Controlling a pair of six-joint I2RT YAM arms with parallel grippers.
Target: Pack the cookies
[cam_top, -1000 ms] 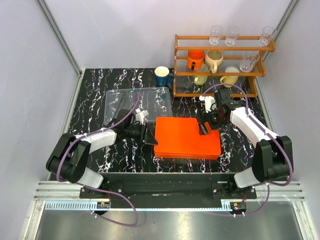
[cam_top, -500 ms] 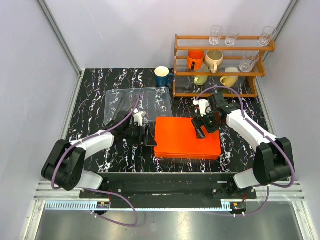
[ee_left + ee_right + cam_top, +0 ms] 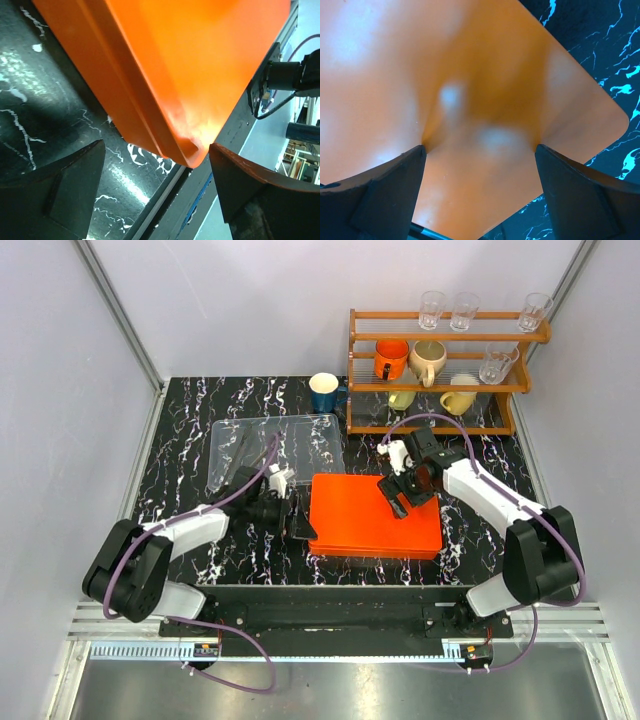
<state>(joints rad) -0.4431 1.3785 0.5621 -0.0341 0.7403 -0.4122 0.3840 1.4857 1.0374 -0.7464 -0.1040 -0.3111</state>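
No cookies show in any view. A flat orange box [image 3: 375,515] lies closed on the marble table. My left gripper [image 3: 300,522] is open at the box's near left corner. In the left wrist view that corner [image 3: 192,150] sits between the fingers of my left gripper [image 3: 156,150], close to the right finger [image 3: 250,190]. My right gripper [image 3: 400,498] is open just above the box's top, near its far right part. The right wrist view shows the orange top [image 3: 480,75] under my right gripper [image 3: 480,147] and the marble table beyond it. Nothing is held.
A clear plastic tray [image 3: 280,445] lies behind my left arm. A blue cup [image 3: 323,392] stands at the back. A wooden rack [image 3: 440,370] with mugs and glasses stands at the back right. The table's near edge [image 3: 200,200] lies close to the box corner.
My left gripper has slid toward the box's near left corner. My right gripper has barely moved over the box top. The box has not moved.
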